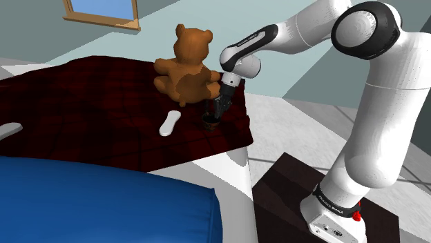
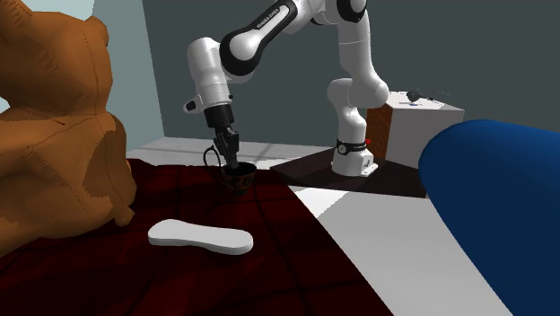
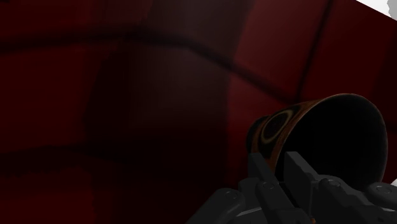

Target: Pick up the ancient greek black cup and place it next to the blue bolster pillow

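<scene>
A small black cup (image 1: 211, 125) (image 2: 239, 179) with an orange-patterned band stands on the dark red plaid blanket (image 1: 90, 110), close to the blanket's edge. My gripper (image 1: 213, 114) (image 2: 232, 162) comes down onto its rim from above. Seen from the wrist, the gripper (image 3: 283, 163) has one finger outside the cup (image 3: 337, 137) and one inside, shut on the cup's wall. The cup's base seems to rest on the blanket. The blue bolster pillow (image 1: 103, 200) (image 2: 503, 197) lies well away, at the shoulder view's lower left.
A brown teddy bear (image 1: 186, 65) (image 2: 54, 135) sits just beyond the cup. A flat white object (image 1: 170, 123) (image 2: 200, 237) lies on the blanket beside it. The bed's white edge (image 1: 228, 162) runs between blanket and stand.
</scene>
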{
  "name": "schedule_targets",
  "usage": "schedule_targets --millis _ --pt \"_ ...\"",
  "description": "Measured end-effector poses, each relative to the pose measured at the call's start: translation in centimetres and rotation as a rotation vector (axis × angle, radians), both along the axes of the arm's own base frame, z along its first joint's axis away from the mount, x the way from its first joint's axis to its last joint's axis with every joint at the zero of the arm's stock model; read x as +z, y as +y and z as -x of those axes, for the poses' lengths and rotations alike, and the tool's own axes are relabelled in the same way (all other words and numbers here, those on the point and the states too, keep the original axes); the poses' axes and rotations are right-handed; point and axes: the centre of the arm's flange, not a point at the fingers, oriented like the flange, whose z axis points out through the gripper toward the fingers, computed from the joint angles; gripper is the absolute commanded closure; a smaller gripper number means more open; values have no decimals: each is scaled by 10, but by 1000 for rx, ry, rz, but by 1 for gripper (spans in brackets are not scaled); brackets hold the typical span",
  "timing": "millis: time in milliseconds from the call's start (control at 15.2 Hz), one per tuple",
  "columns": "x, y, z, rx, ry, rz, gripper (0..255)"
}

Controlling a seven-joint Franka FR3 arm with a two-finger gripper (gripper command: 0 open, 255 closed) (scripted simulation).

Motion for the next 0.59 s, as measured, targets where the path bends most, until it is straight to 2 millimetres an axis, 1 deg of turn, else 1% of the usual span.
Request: schedule_targets --millis 330,594 --pt "0 0 0 0 0 0 255" --pt "17 1 1 0 0 0 255"
